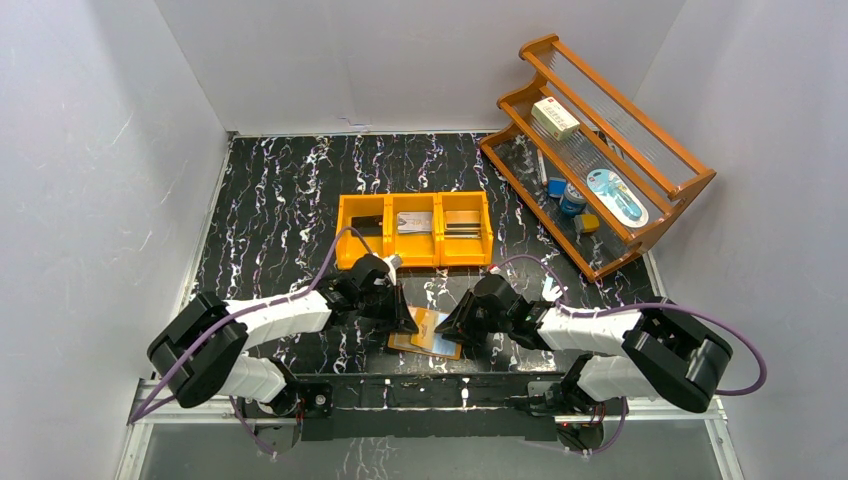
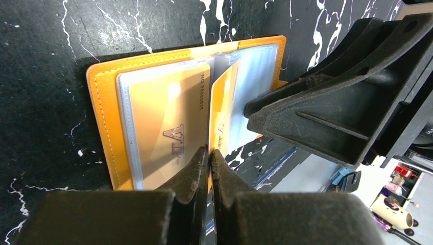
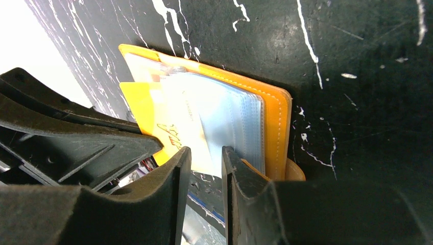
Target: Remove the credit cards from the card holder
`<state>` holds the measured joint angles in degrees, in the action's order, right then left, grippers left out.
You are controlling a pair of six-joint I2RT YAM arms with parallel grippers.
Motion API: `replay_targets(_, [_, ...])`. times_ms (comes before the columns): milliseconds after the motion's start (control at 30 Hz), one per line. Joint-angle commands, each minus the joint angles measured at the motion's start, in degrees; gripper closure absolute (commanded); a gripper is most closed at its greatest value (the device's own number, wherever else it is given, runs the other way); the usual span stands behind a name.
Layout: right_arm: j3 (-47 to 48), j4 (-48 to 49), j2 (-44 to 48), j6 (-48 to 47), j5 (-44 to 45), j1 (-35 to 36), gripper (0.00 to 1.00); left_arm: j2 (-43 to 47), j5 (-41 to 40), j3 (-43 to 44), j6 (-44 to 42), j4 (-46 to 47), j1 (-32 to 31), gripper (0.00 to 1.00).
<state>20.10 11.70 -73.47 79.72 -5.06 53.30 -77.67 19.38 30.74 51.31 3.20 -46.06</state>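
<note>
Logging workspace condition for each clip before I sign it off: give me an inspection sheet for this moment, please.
Surface: black marbled table.
Job's things: card holder lies open near the arm bases; a gold card stands up at its fold.
Clutter: orange bin holding cards; wooden rack with a white box and small items.
Grippers: left pincer shut on the gold card; right pincer part-open astride the sleeves, grip unclear.
Cables: purple cables loop off both arms.
Surroundings: white walls.

Left wrist view: we read "VIP" on the gold card sleeved in the card holder. Along that card's edge nearest the holder's fold we read "NO" plus digits too fine to confirm. A second gold card, at the fold, shows only partial letters.
</note>
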Motion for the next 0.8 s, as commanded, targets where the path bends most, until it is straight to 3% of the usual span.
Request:
replay_targets(0, [-0.94, -9.36, 0.44, -3.62, 3.63, -0.25, 0.61, 1.02, -1.14, 1.34, -2.35, -4.04, 0.56, 1.0])
replay_targets(200, [6.33, -3.59, 3.31, -10.61, -1.53, -0.24, 0.56, -0.46, 0.9, 1.45, -1.78, -1.88, 0.54, 1.0])
replay_targets(400, [9.88, -2.54, -3.78, -11.02, -4.22, -0.22, 0.53, -0.47, 1.42, 1.32, -0.97, -0.64, 0.59, 1.0])
replay_targets(567, [8.6, -9.04, -6.98, -8.54, -1.18, -0.26, 0.55, -0.47, 1.94, 1.12, -0.57, -0.3, 0.58, 0.99])
replay_targets(767, [3.68, -7.4, -3.99, -5.89, -0.2, -0.21, 0.55, -2.2, 3.32, 1.07, -0.12, 1.25, 0.54, 0.93])
